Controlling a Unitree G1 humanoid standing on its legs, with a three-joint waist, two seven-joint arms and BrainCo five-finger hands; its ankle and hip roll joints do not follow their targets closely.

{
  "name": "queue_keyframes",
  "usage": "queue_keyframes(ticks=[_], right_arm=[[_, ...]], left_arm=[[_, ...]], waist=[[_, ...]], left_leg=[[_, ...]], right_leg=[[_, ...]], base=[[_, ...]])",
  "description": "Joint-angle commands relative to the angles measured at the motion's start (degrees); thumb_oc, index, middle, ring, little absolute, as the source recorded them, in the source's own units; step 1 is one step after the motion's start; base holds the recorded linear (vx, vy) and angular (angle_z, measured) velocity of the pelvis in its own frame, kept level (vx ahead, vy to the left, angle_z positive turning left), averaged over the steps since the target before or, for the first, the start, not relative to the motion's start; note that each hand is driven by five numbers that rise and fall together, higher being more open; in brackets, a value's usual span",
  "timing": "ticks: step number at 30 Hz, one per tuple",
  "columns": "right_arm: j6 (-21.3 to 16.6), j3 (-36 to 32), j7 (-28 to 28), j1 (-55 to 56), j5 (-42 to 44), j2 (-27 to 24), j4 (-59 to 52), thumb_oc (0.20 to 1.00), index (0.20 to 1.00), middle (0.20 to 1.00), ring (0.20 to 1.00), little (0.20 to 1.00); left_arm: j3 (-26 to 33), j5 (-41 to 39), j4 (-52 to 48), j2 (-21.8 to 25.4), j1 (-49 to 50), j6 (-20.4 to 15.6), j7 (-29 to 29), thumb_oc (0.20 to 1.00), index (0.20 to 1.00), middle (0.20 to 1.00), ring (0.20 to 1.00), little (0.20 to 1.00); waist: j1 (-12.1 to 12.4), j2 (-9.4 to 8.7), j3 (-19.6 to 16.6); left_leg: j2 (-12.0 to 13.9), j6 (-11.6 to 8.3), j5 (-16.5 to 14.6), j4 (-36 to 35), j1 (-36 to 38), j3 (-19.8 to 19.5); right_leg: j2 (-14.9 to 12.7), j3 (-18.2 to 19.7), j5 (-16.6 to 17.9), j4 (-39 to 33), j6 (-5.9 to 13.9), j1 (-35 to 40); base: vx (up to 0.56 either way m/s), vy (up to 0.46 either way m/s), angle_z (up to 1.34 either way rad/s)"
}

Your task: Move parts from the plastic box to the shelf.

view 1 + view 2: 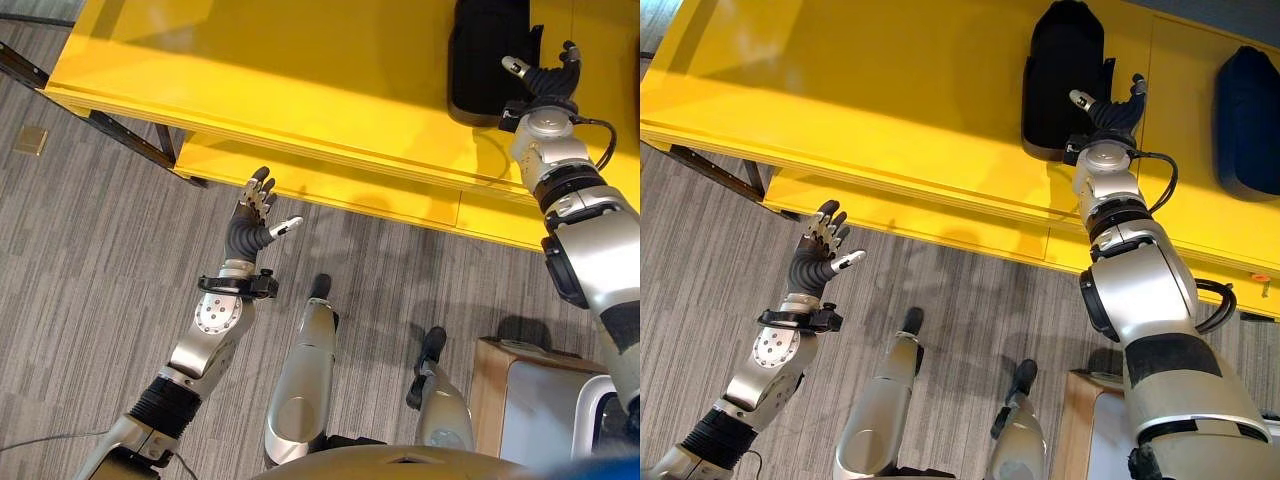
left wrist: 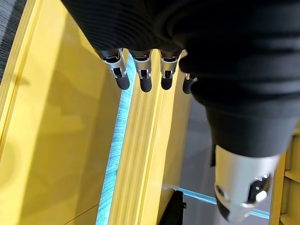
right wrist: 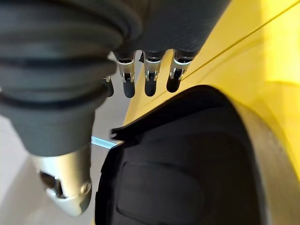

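black moulded plastic part [image 1: 1062, 80]: lay flat on the top of the yellow shelf [image 1: 860, 90], toward its right half, rounded end pointing away from the robot; its near edge was mostly in view, left of the right hand. in the right wrist view the part [image 3: 187, 173] took up the lower frame, a thin flange sticking out at one side, its far end cut off.

right hand [image 1: 1110, 112]: reached over the shelf's front edge, fingers straight and spread, thumb out to the side, gripping nothing; fingertips [image 3: 151, 86] hung just above the part's rim, contact not possible to make out.

second part, dark blue, similar moulded shape [image 1: 1246, 108]: on the same shelf surface further right, well apart from the black one, cut off by the frame edge.

left hand [image 1: 254, 222]: raised over the grey striped carpet [image 1: 80, 260] in front of the shelf's lower ledge, fingers relaxed and extended, empty.

pale wooden-edged box [image 1: 520, 400]: lower right, partly hidden by the right arm, contents not discernible.
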Motion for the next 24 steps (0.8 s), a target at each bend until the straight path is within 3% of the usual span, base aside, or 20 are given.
queue_keyframes(ticks=[1, 24], right_arm=[[-3.54, 0.50, -0.30, 0.03, 0.10, -3.68, -5.54, 1.000, 1.000, 1.000, 1.000, 1.000], [-4.16, -0.76, -0.19, 0.67, 2.20, 1.20, -5.78, 1.000, 1.000, 1.000, 1.000, 1.000]], left_arm=[[0.82, 1.62, -1.79, -0.11, -0.25, -3.23, 0.42, 1.000, 1.000, 1.000, 1.000, 1.000], [0.96, 1.13, -1.36, 0.24, -0.43, -3.25, 0.68, 1.000, 1.000, 1.000, 1.000, 1.000]], waist=[[0.68, 1.63, 1.47], [0.83, 1.00, 1.59]], left_leg=[[0.19, 0.65, 3.19, -6.47, 0.63, 4.62], [0.30, 0.84, 2.98, -5.95, 0.11, 4.63]], right_leg=[[1.13, -0.24, -11.04, 10.10, -1.25, 3.56], [1.55, -0.30, -11.28, 10.19, -1.44, 3.58]], base=[[0.00, 0.000, 0.00], [0.00, 0.000, 0.00]])
